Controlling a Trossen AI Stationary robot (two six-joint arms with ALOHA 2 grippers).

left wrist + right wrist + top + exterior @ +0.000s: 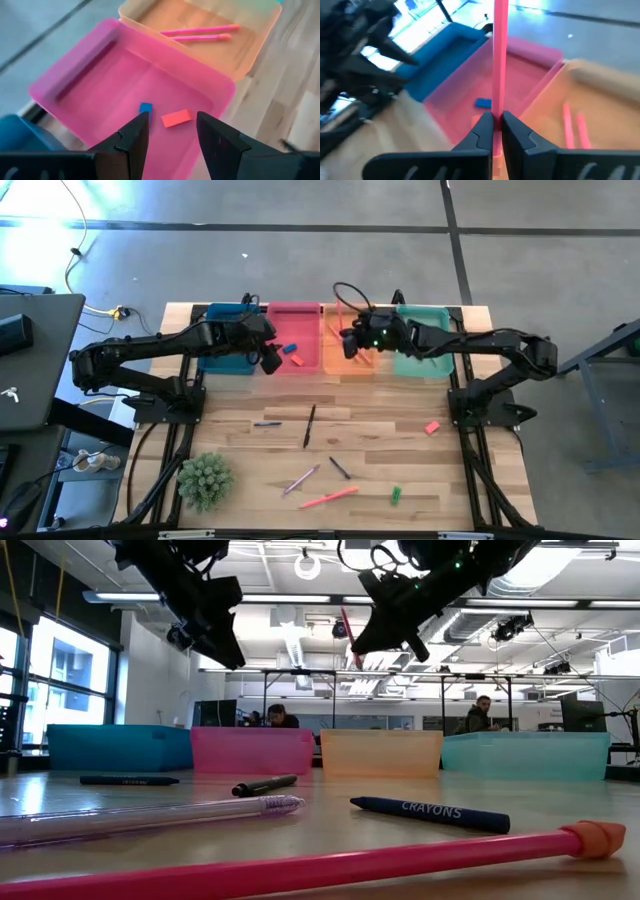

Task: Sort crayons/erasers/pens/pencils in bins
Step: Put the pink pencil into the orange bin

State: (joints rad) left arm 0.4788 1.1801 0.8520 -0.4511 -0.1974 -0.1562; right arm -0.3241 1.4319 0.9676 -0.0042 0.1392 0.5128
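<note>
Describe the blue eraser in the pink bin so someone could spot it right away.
Find the shallow pink plastic bin, second from the left in the row of four at the table's far edge. Two small blocks lie inside; the small blue eraser sits beside a red-orange eraser block, told apart by colour.

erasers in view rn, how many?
4. A blue eraser and a red eraser lie in the pink bin. A pink eraser and a green eraser sit loose on the table. The arms may hide more.
</note>
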